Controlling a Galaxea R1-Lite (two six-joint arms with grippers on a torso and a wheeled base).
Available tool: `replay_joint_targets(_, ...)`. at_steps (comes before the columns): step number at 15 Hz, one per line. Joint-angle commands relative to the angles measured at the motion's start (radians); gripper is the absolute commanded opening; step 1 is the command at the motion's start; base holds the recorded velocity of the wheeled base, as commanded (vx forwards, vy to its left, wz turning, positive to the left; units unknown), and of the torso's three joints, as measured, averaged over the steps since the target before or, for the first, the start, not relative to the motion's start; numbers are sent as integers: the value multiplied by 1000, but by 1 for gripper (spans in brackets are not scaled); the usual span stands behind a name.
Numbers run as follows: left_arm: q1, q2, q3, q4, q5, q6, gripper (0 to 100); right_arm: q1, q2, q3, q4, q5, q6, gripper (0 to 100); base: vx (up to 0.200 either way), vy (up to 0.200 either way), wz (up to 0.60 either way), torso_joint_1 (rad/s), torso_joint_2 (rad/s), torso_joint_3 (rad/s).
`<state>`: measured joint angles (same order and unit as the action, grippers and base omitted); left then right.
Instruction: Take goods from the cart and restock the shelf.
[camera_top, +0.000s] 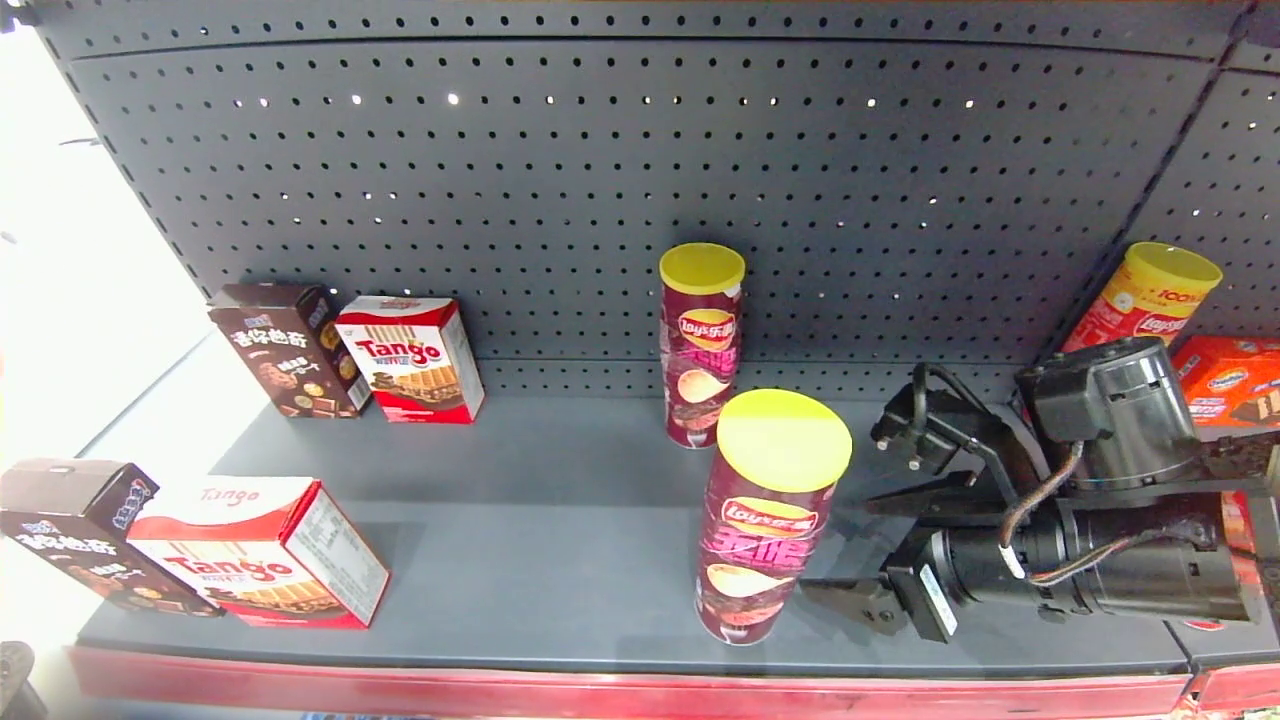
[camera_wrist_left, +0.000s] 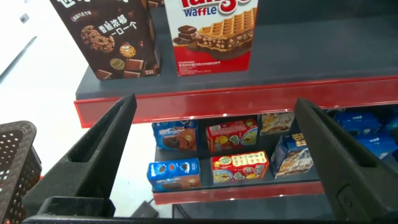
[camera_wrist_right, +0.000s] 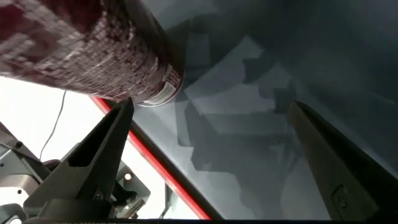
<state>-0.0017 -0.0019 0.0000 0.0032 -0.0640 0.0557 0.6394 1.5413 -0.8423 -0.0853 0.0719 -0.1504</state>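
Just beside right hand (camera_top: 845, 548), upright chip can (camera_top: 765, 520).

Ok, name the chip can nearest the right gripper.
The front maroon can, beside the right gripper; the other maroon can and the red can stand farther back.

Orange box (camera_top: 1225, 385) — partly behind the right arm (camera_top: 1100, 570), probably edge-cut.

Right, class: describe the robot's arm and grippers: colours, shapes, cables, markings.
The right arm is black, built of stout cylindrical segments, with a brownish braided cable carrying a white band, and a white label near the wrist. The right gripper and left gripper each have two matte black, wedge-shaped, tapering fingers.
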Motion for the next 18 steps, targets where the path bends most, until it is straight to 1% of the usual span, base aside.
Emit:
replay_joint_targets(1,0,2,0,0,0,-1,100,0,19,-14,-1,0,-1,100,0,0,0,0,0,0)
replay_joint_targets(6,0,2,0,0,0,1,100,-13,10,-14,-1,0,-1,100,0,0,0,0,0,0)
replay_joint_targets(13,0,2,0,0,0,-1,100,-7,68,-75,-1,0,-3,100,0,0,0,0,0,0)
replay_joint_targets(18,0,2,0,0,0,1,100,-13,71,-72,-1,0,-14,100,0,0,0,0,0,0)
